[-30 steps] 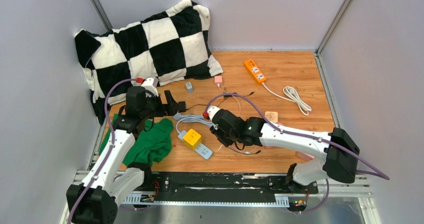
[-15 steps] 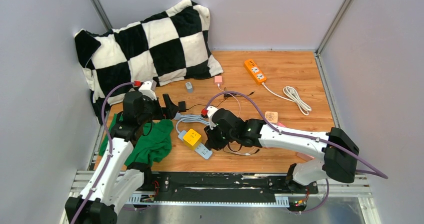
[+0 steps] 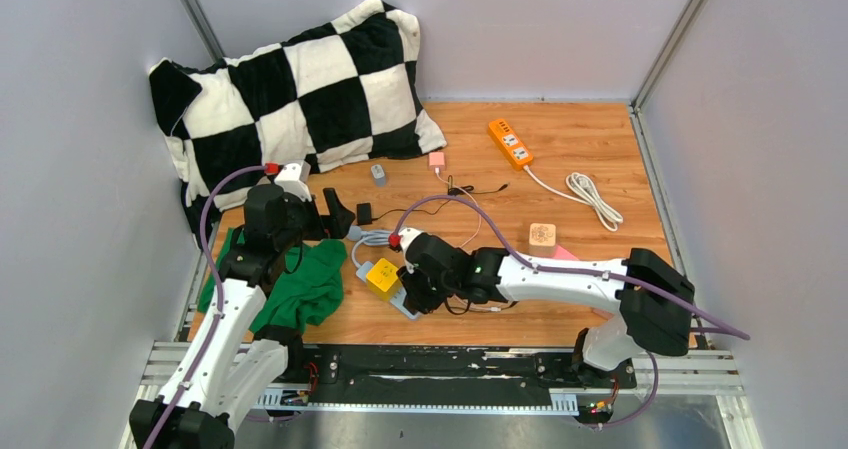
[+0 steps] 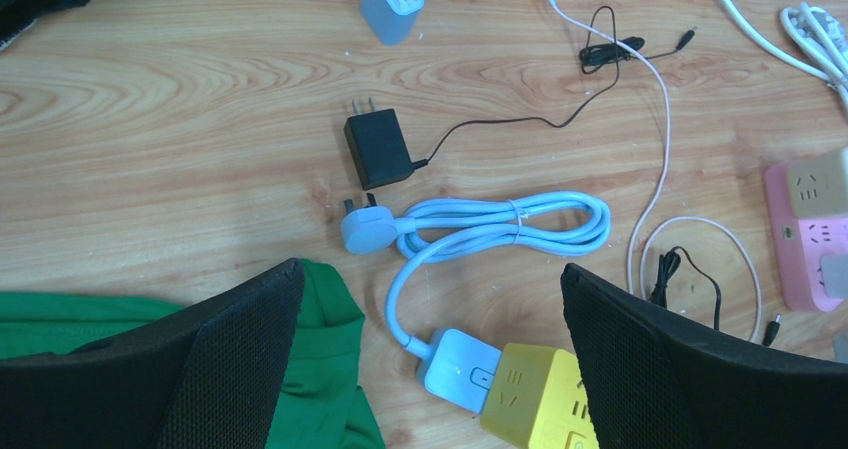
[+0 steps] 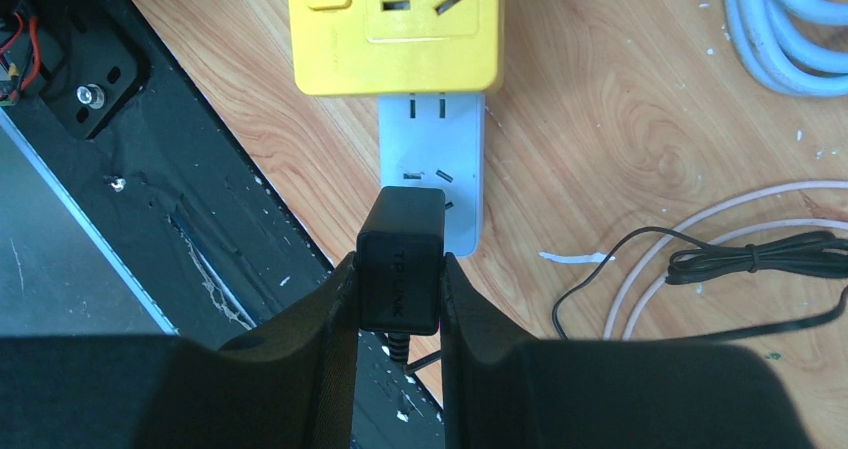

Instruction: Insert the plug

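Far left: green cloth [image 3: 300, 289] bunched on the wooden table [image 3: 560, 159], under the left arm. Left gripper [image 4: 430, 274] hangs above the table, fingers [image 4: 240, 359] wide apart, holding nothing. Below it: a small black wall adapter [image 4: 378, 149] lying flat, and a coiled pale blue cable [image 4: 520, 224] running to the pale blue power strip [image 5: 433, 169]. A yellow cube socket block [image 5: 395, 19] sits on the strip's far end. Right gripper [image 5: 398, 269] is clamped on the black rectangular plug [image 5: 400, 259], one finger on each side. The plug sits directly over the free sockets at the strip's near end. Prongs are hidden, so I can't tell whether they're seated. Right of that: loose thin cables, then an orange power strip [image 3: 510, 141] with a white cord [image 3: 592, 197], well apart at the back right.
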